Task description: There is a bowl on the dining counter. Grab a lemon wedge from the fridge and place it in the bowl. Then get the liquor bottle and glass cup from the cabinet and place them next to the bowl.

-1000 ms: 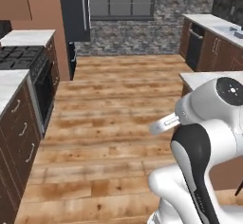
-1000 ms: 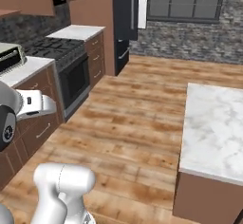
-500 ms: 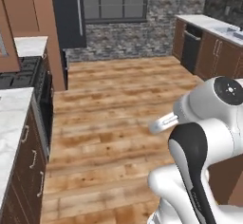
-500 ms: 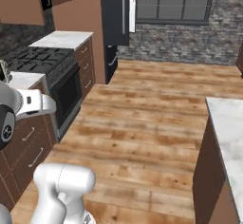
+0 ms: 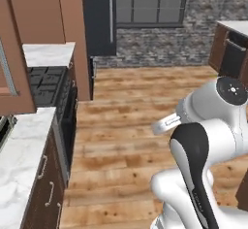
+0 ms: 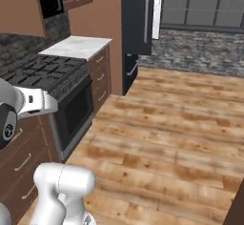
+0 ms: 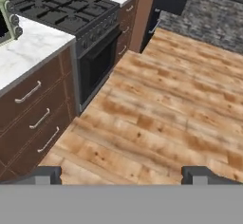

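Hovering over the wooden floor (image 7: 166,104), the hand (image 7: 126,174) (fingers spread wide, nothing between) faces the fridge (image 6: 138,28).

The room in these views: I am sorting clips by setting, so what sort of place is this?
A home kitchen, rendered. A black gas stove with an oven sits between brown drawers under marble worktops, and a tall black fridge stands at the far end of the wood-plank floor.
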Tool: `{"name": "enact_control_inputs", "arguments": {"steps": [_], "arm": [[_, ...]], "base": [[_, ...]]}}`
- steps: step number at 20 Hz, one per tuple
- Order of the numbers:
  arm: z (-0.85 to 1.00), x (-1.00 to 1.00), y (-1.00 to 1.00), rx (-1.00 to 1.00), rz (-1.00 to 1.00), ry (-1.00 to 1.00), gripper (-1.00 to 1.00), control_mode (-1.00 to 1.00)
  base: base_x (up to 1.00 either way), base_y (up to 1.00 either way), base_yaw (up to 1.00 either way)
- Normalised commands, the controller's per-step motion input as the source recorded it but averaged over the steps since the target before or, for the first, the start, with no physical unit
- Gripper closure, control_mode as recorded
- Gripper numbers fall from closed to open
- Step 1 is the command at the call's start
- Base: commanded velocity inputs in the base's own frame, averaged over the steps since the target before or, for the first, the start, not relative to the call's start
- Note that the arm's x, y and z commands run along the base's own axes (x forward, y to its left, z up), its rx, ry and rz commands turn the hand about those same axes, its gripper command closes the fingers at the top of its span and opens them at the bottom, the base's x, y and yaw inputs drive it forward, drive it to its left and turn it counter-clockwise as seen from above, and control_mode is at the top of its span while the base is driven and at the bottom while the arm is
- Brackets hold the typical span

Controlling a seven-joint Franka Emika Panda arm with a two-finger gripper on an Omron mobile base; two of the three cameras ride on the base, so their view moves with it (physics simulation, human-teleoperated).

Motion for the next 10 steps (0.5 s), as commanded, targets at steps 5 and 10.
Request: {"name": "enact_control_inputs", "arguments": {"steps": [5,10], "arm": [[0.0,0.0,0.0,0.0,0.0,0.0,-1.0,1.0],[0.0,0.0,0.0,0.0,0.0,0.0,-1.0,1.0]], "base": [[0.9,0.0,0.48],[0.63,0.01,0.55]]}}
